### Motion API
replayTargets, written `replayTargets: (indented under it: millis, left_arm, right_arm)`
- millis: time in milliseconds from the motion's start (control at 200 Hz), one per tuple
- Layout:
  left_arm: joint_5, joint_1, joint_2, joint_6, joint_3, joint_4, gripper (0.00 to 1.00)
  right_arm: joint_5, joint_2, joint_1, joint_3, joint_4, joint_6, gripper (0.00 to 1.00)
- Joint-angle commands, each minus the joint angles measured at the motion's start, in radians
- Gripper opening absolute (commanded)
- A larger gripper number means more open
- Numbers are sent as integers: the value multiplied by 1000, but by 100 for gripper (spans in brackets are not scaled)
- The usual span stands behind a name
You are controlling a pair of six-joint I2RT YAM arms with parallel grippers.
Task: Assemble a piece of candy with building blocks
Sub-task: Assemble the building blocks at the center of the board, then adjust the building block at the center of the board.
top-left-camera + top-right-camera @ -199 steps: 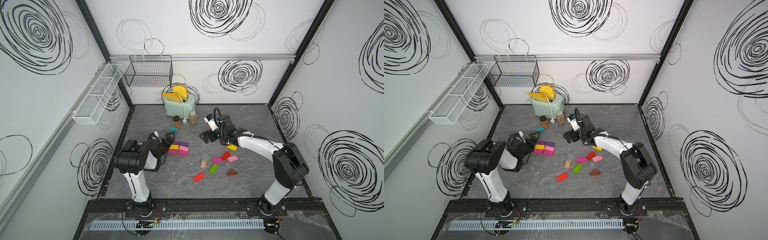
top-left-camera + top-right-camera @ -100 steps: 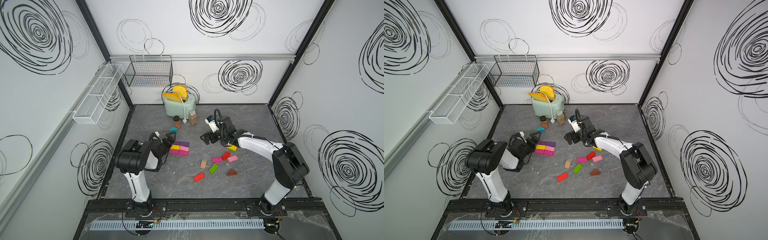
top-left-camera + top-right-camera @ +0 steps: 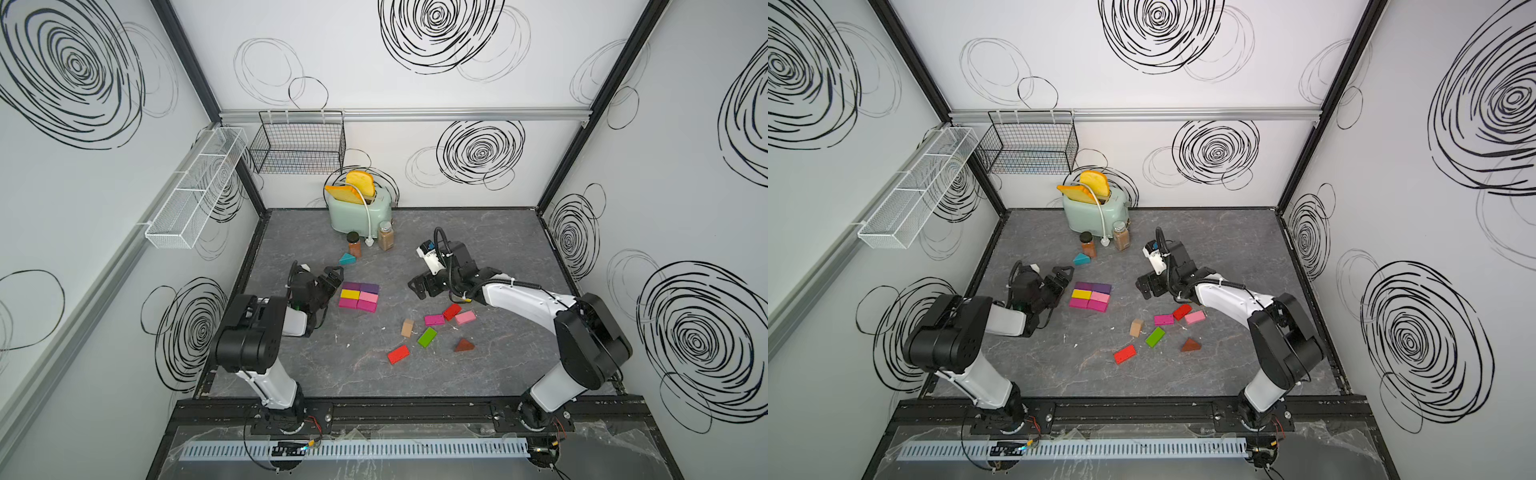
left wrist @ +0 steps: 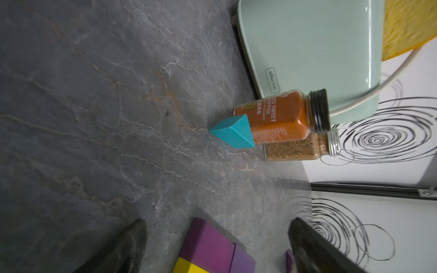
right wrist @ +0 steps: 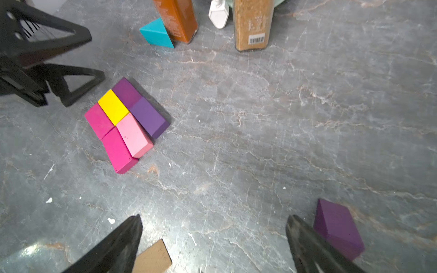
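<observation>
Right wrist view: six bricks butted tight, 2x3 slab = candy body, prob. Teal triangle touches jar; purple triangle just beside R gripper. Triangles likely wrapper ends, not yet joined. R gripper wide, empty. L gripper wide, empty, just beside slab.

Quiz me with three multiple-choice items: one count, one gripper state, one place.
1. Bricks in the joined cluster: A) four; B) six; C) nine.
2. The left gripper and right gripper: A) both shut on bricks; B) one shut; C) both open, empty.
3. The teal triangle lies: A) atop the cluster; B) between the right gripper's jaws; C) beside the black-lidded spice jar.
Key: 1B, two purple, yellow, pink, two magenta; 2C, jaws spread, gripping nothing; 3C, it sits at the jar's foot.
</observation>
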Motion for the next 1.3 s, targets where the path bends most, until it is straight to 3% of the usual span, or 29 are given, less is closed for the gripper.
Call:
replayTargets:
  millis: [0, 90, 215, 360, 655, 990, 1295]
  left_arm:
    - [-127, -30, -150, 220, 107, -474, 98]
    - [-130, -20, -181, 339, 185, -630, 98]
    - [-123, 0, -39, 446, 370, -776, 98]
    - [-170, -12, 102, 474, 530, -778, 98]
    - [-117, -40, 340, 580, 754, -735, 98]
    - [-86, -68, 440, 613, 801, -655, 98]
    - [-34, -136, 415, 611, 737, -609, 100]
  right_arm:
    - [56, -10, 6, 49, -81, -32, 98]
    - [100, 24, 5, 144, -157, -60, 98]
    - [99, 13, -5, 151, -155, -54, 98]
    - [74, -9, -8, 114, -130, -50, 98]
    - [16, 1, -59, 70, -71, -81, 98]
    - [-15, 45, -77, 77, -37, -65, 98]
    - [-12, 56, -78, 72, -23, -64, 98]
